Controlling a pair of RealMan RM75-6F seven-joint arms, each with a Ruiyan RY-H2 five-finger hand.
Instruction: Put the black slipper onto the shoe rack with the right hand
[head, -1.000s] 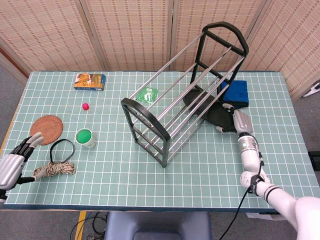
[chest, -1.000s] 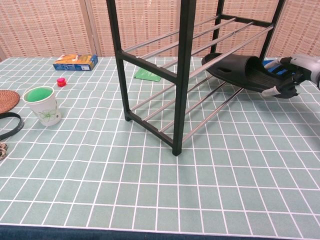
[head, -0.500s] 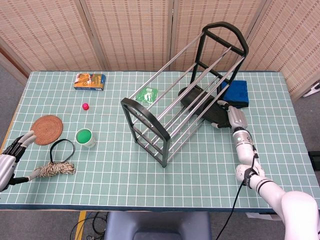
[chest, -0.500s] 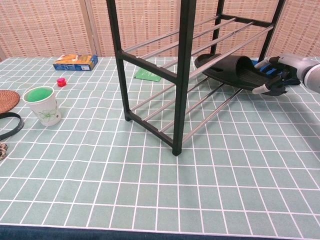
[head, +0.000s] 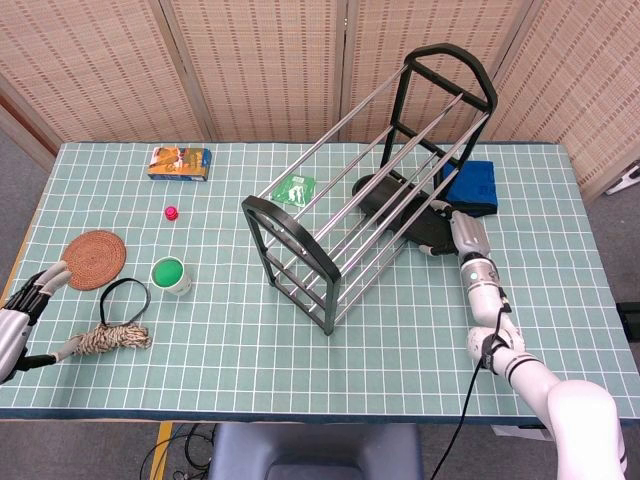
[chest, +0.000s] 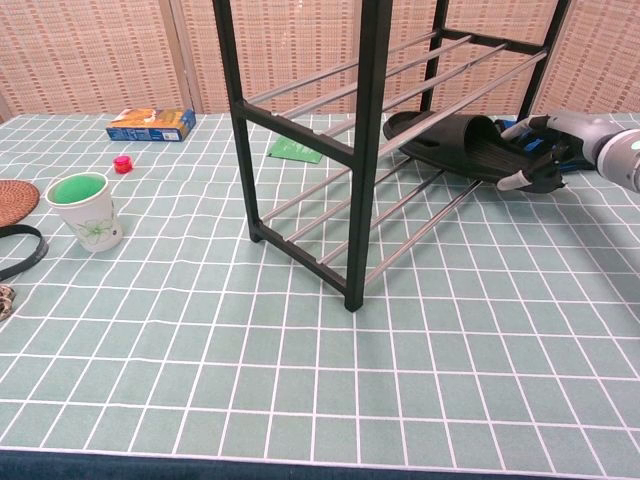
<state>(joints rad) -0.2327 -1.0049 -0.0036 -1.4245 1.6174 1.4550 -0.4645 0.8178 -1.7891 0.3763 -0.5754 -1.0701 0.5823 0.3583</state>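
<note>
The black slipper (head: 398, 211) (chest: 452, 144) lies with its toe pushed in among the lower silver rails of the shoe rack (head: 370, 165) (chest: 364, 150), which stands slantwise mid-table. My right hand (head: 465, 236) (chest: 541, 152) grips the slipper's heel end just outside the rack's right side, fingers above and thumb below. My left hand (head: 22, 315) is at the table's front-left corner with its fingers spread, holding nothing. It does not show in the chest view.
A blue pad (head: 475, 186) lies behind the right hand. A green packet (head: 295, 187) sits under the rack's far side. To the left are a green cup (head: 171, 274), woven coaster (head: 93, 258), black band (head: 124, 297), rope bundle (head: 108, 340), red cap (head: 171, 212) and orange box (head: 180, 162).
My right hand has carried the slipper left and farther in among the rack's lower rails. My left hand has drawn back a little toward the table's edge.
</note>
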